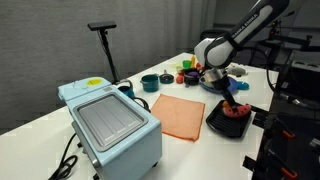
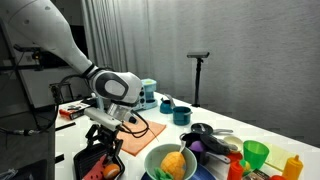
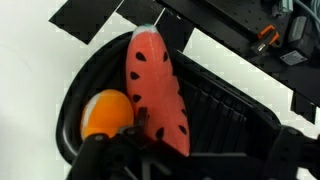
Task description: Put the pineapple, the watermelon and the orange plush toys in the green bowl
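Orange cloth (image 1: 180, 116) beside pale-blue oven (image 1: 110, 125)

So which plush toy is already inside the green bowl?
The pineapple, the big yellow-orange one, sits in the green bowl. The watermelon and the small orange lie in the black tray instead.

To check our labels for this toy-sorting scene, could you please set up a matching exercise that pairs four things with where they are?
Things:
1 pineapple
2 watermelon
3 orange cloth
4 gripper

Places:
A in the black tray
B over the black tray
C in the green bowl
D flat on the table

Pairs: 1-C, 2-A, 3-D, 4-B
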You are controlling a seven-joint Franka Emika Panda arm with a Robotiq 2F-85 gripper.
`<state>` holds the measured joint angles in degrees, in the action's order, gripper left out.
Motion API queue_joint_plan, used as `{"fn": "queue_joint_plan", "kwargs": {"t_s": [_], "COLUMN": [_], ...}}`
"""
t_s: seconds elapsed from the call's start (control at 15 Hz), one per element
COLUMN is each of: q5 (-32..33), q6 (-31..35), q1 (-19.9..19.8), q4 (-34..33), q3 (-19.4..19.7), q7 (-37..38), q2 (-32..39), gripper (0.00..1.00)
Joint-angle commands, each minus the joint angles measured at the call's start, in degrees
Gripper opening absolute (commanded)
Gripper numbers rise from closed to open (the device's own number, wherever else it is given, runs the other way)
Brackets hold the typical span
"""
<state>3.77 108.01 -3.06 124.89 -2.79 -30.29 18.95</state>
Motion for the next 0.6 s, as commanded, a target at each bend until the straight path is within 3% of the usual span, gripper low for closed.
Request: {"fn": "queue_joint_plan", "kwargs": {"t_s": [0.0, 0.53], "q5": [0.88, 6.76], "q6": [1.56, 6.06], "q1": [0.04, 1.39], "q4": [0.84, 1.98], "q3": [-0.96, -1.04], "q7": [-2.9, -0.97], "q2": [0.24, 0.56], "gripper": [1.0, 1.0]}}
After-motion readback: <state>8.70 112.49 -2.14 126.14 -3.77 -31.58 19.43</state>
